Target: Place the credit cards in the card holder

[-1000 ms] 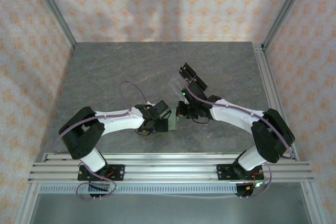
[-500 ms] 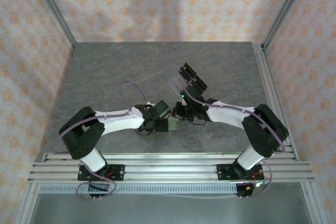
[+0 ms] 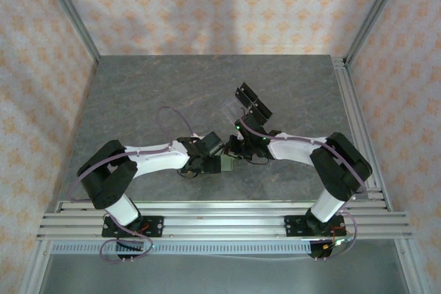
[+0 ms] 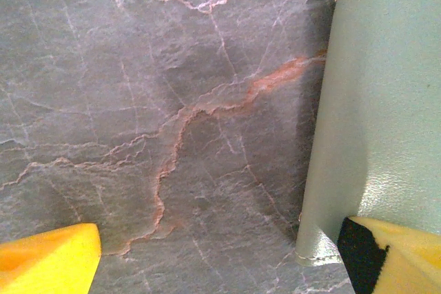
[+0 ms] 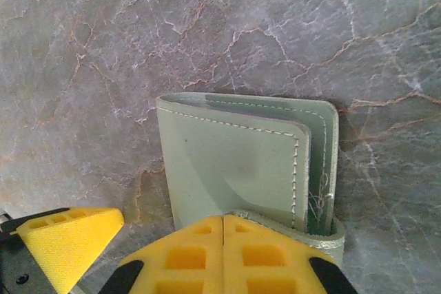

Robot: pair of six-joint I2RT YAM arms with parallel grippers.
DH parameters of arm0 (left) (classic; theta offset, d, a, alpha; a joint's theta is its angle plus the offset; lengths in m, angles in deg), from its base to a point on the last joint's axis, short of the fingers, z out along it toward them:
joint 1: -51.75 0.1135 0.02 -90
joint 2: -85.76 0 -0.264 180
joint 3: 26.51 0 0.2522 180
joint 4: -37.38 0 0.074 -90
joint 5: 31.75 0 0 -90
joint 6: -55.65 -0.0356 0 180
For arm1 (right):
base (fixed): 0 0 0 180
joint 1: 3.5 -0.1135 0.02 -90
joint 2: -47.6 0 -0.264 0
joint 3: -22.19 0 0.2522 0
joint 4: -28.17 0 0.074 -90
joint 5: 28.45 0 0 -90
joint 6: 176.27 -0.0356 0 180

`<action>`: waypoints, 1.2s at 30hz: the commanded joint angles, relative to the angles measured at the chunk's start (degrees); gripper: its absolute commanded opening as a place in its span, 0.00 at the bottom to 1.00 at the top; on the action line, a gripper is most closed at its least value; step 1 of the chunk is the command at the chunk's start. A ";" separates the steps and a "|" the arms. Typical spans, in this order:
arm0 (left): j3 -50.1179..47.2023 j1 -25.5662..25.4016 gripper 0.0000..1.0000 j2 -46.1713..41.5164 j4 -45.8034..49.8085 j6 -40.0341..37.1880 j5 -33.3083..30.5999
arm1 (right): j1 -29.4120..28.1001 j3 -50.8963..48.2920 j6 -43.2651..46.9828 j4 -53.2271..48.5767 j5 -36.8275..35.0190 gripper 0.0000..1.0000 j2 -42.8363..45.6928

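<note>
Two pincers meet tip to tip over the near middle of the grey veined stone worktop in the top external view, the left pincer reaching in from the left and the right pincer from the right. Between their tips lies a small sage-green, folded, leather-look card holder, mostly hidden under them. Beyond the right pincer, close by it, stands a clear acrylic rack with black pieces.

On the left wrist view, the left pincer stands apart and grips nothing. One yellow fingertip sits over bare worktop. The other, black-padded, touches the near corner of the card holder, whose long edge runs straight away from the pincer on that side.

On the right wrist view, the right pincer has its yellow fingers pressed together, tips on the near edge of the card holder. The card holder lies flat just ahead of the tips, long axis across the pincer's line, with layered edges showing on its far and right sides. A yellow fingertip of the left pincer sits near its left corner, not touching it.
</note>
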 commanded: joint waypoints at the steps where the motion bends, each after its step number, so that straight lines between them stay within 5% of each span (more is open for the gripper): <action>1: -0.63 -0.40 0.92 2.30 0.41 -0.34 -0.71 | -0.12 -1.14 0.45 0.29 -0.67 0.00 -1.26; 36: -0.69 -0.39 0.92 2.35 0.49 -0.43 -0.70 | -6.27 0.76 5.79 -13.94 -8.23 0.00 -5.49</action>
